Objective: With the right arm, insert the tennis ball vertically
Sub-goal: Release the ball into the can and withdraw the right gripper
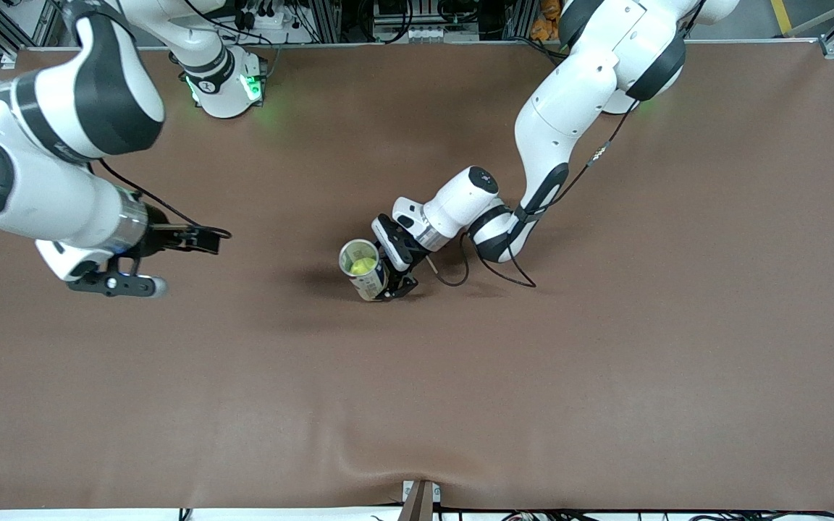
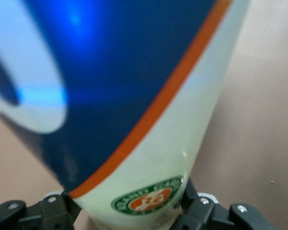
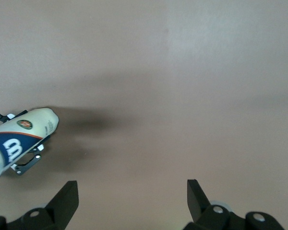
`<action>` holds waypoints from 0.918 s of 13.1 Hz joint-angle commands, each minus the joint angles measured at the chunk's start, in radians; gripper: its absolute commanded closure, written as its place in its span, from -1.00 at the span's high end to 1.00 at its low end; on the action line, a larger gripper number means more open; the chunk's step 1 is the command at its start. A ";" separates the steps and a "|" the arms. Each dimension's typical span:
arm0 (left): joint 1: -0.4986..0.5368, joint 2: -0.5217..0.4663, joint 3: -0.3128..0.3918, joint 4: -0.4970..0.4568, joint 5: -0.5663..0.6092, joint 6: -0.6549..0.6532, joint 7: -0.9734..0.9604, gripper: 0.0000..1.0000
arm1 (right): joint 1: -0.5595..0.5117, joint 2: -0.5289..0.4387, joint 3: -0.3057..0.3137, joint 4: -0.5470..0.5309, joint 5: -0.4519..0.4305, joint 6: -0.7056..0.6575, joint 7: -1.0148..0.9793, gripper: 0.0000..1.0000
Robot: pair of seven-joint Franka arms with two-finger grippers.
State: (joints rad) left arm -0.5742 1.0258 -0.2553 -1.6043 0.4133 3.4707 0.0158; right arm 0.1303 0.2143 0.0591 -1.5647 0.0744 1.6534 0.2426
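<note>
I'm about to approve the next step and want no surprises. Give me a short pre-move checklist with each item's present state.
1. Tennis ball inside the can: ok.
2. Left gripper shut on the can: no, opening.
3. Can mouth facing up: ok, slightly tilted.
4. Right gripper open and holding nothing: ok.
5. Right gripper away from the can, over bare table toward the right arm's end: ok.
6. Can's base resting on the table: cannot tell.

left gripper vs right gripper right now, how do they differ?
The left gripper is opening around the tennis ball can, which has a yellow-green ball inside; the right gripper holds nothing. The left gripper's fingers are at the can's sides; the right gripper's fingers are spread open. The left sits mid-table; the right hangs over bare table toward the right arm's end. Both are black two-finger grippers.
</note>
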 commanded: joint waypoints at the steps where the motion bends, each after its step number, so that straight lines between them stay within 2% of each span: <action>1: 0.008 0.013 0.008 0.000 0.019 0.001 0.004 0.64 | -0.078 -0.221 0.010 -0.233 -0.005 0.083 -0.109 1.00; 2: 0.008 0.013 0.008 0.000 0.019 0.001 0.004 0.80 | -0.101 -0.263 0.008 -0.238 -0.007 0.054 -0.121 1.00; 3: 0.008 0.013 0.008 0.000 0.019 0.001 0.006 0.84 | -0.119 -0.289 -0.013 -0.229 -0.007 0.010 -0.149 1.00; 5: 0.008 0.011 0.008 0.001 0.019 0.001 0.004 1.00 | -0.118 -0.316 -0.089 -0.181 -0.005 -0.062 -0.235 1.00; 7: 0.007 0.011 0.008 -0.003 0.019 0.001 -0.007 1.00 | -0.141 -0.303 -0.094 -0.073 -0.007 -0.156 -0.241 1.00; 10: 0.008 0.010 0.008 -0.009 0.019 0.001 -0.011 1.00 | -0.184 -0.303 -0.094 -0.028 -0.013 -0.176 -0.243 1.00; 12: 0.011 0.002 0.007 -0.028 0.019 -0.001 -0.020 1.00 | -0.187 -0.303 -0.093 0.004 -0.057 -0.194 -0.241 1.00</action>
State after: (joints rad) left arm -0.5703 1.0370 -0.2474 -1.6112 0.4132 3.4681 0.0165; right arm -0.0364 -0.1024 -0.0479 -1.6113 0.0509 1.4922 0.0109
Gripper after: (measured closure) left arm 0.000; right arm 0.000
